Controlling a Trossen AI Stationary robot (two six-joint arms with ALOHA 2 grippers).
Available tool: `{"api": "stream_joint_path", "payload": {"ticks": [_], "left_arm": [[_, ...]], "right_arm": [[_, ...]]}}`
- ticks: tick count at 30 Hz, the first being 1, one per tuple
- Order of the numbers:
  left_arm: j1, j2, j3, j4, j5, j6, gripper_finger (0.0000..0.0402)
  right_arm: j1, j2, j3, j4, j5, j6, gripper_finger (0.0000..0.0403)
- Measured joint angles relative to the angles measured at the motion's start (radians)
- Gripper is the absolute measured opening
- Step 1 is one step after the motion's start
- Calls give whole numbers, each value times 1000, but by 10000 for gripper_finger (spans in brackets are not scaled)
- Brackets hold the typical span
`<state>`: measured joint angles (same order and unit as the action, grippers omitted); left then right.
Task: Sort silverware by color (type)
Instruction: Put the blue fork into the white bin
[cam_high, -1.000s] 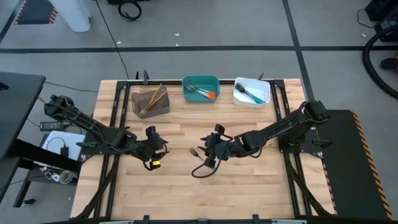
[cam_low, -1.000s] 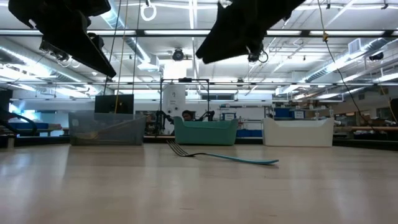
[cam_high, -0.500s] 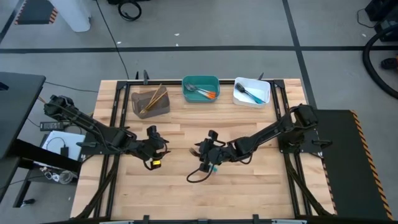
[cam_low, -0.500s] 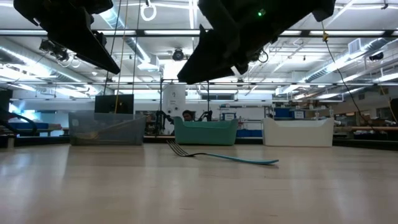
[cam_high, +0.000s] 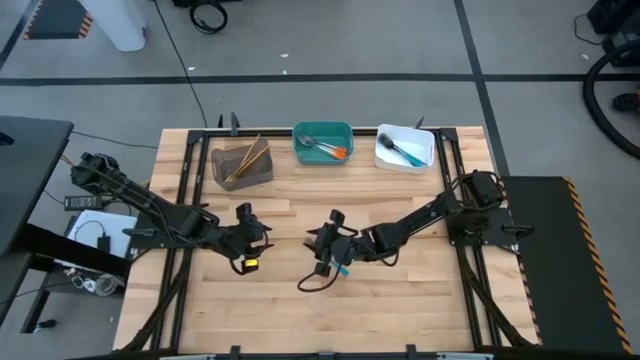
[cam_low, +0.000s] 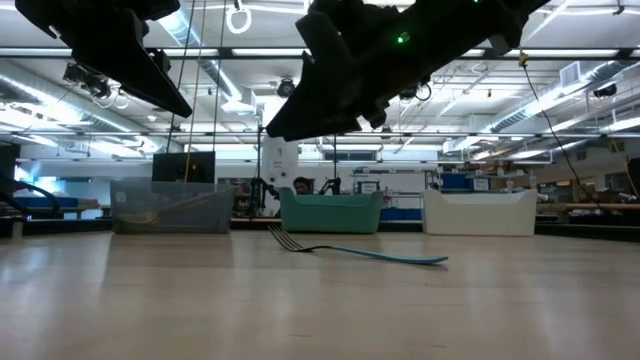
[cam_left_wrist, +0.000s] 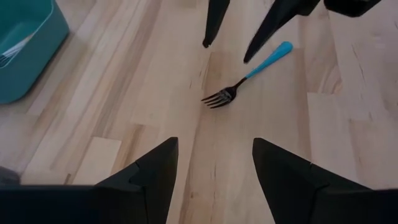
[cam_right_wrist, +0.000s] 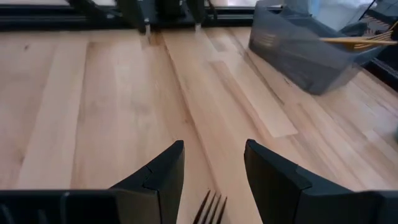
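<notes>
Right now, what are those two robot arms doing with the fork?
The robot is sorting silverware into bins. One fork with a blue handle lies alone on the wooden table. The right gripper hangs open just above it, not touching. The left gripper waits open nearby. The grey bin, teal bin and white bin already hold pieces.

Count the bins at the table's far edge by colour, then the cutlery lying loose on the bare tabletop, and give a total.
Grey bin: 1
Teal bin: 1
White bin: 1
Blue-handled fork loose on the tabletop: 1
Total: 4
</notes>
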<state>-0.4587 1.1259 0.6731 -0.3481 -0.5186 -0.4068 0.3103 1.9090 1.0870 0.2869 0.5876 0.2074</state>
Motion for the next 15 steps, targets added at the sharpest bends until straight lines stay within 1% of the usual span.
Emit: {"api": "stream_joint_path", "payload": {"ticks": [3, 7, 9, 12, 15], "left_arm": [[0, 0, 0, -1, 0, 0, 217], [-1, 0, 0, -1, 0, 0, 217], [-1, 0, 0, -3, 0, 0, 217], [-1, 0, 0, -8, 0, 0, 217], [-2, 0, 0, -9, 0, 0, 217]], "right_arm": [[1, 7, -1, 8, 4, -9, 174], [13, 22, -1, 84, 41, -57, 174], [23, 35, -3, 157, 38, -85, 174], [37, 36, -48, 315, 25, -139, 174], [44, 36, -106, 442, 47, -166, 174]]}}
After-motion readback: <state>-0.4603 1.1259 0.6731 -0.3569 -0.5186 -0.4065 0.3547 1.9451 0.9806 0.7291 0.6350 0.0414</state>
